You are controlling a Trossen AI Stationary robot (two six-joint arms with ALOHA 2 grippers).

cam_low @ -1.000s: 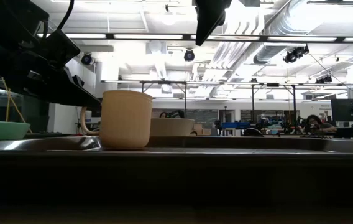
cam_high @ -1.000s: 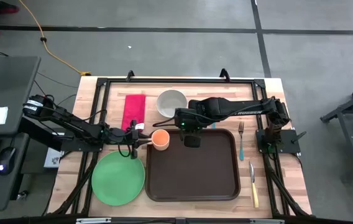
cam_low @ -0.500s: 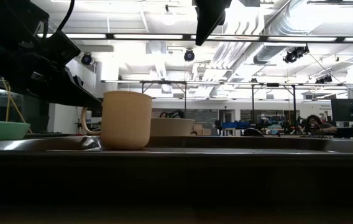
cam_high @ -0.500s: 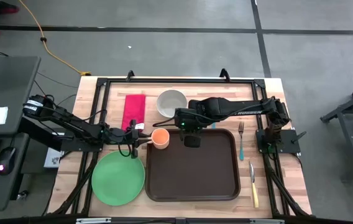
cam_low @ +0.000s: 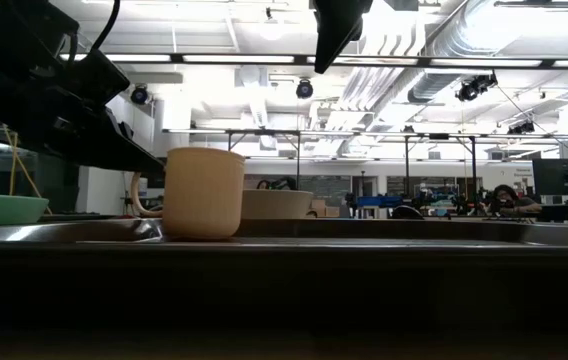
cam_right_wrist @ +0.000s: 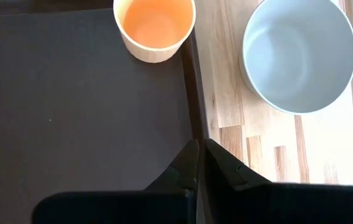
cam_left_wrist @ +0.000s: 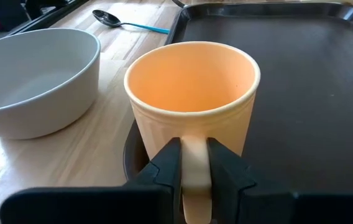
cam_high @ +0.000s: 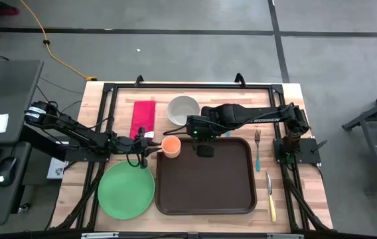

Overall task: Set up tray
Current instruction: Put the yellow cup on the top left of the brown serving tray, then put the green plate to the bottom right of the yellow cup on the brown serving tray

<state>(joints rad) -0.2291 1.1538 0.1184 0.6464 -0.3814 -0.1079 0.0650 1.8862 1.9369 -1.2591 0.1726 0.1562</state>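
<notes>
Nothing has moved: our left pincer (cam_left_wrist: pixel 194 163) is still gripping the orange cup's (cam_high: pixel 171 147) handle at the tray's (cam_high: pixel 205 175) corner on the desk (cam_high: pixel 278 93), while our right pincer (cam_right_wrist: pixel 196 163) is hovering closed above.

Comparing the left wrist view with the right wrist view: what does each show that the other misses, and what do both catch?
Only the left wrist view shows the left gripper, its fingers pinching the handle of the orange ceramic mug, plus a dark spoon with a blue handle lying on the wood.

Only the right wrist view shows the shut right gripper hanging over the tray's edge, and the mug's position at the corner of the tray from straight above.

Both show the mug, the white round bowl, the large dark brown plastic tray and the wooden tabletop.
</notes>
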